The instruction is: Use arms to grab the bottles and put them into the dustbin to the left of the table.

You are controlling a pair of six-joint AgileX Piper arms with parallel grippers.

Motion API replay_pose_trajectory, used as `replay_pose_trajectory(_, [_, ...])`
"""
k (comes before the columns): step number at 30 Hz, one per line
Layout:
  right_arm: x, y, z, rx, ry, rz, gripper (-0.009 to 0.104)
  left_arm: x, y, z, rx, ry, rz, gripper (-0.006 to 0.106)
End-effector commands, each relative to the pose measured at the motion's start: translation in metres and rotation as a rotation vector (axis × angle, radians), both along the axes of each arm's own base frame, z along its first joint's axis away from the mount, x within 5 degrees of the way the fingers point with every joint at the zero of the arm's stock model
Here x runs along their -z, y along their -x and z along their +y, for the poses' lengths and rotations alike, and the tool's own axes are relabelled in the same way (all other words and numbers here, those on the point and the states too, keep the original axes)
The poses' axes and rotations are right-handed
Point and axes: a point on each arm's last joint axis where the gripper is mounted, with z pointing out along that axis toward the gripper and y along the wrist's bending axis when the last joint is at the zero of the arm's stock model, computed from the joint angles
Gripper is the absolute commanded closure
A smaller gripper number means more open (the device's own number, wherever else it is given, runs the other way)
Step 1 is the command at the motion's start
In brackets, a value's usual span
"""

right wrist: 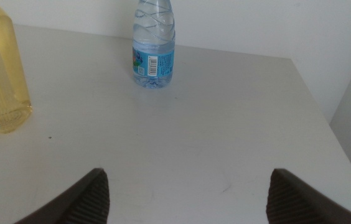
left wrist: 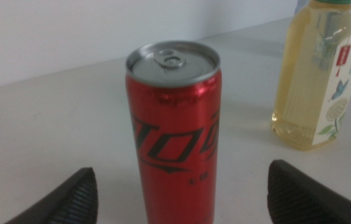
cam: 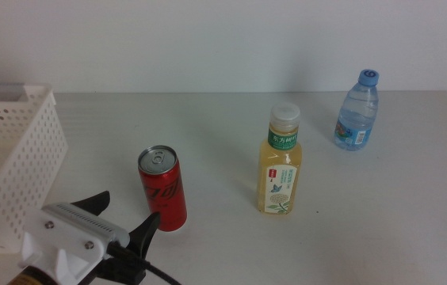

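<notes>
The left gripper is hovering near the table's front edge with its jaws spread wide, gripping nothing. The can is standing upright just ahead of them, untouched. The tea bottle and water bottle are standing farther right. The right gripper is waiting wide open, empty, with the dustbin at the left edge.

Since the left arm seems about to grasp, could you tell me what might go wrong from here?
The open left gripper sits low beside the tall red soda can with a silver top; a low or off-centre close could tip it. Swinging it to the white perforated plastic dustbin might clip the rim. The right gripper waits open, facing the small blue-capped water bottle.
</notes>
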Motion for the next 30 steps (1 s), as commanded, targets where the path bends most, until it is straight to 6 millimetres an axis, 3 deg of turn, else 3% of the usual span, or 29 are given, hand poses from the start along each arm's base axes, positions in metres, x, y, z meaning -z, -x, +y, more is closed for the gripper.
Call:
replay_pose_trajectory(1, [-0.010, -0.002, -0.001, 0.013, 0.014, -0.074, 0.031, -0.014, -0.009, -0.005, -0.015, 0.045, -0.091, 0.007])
replay_pose_trajectory(20, [-0.010, -0.002, -0.001, 0.013, 0.014, -0.074, 0.031, 0.009, -0.059, -0.035, -0.040, 0.048, -0.032, 0.007])
replay_pose_trajectory(30, [-0.010, -0.002, -0.001, 0.013, 0.014, -0.074, 0.031, 0.017, -0.091, -0.037, -0.058, 0.058, -0.029, 0.007])
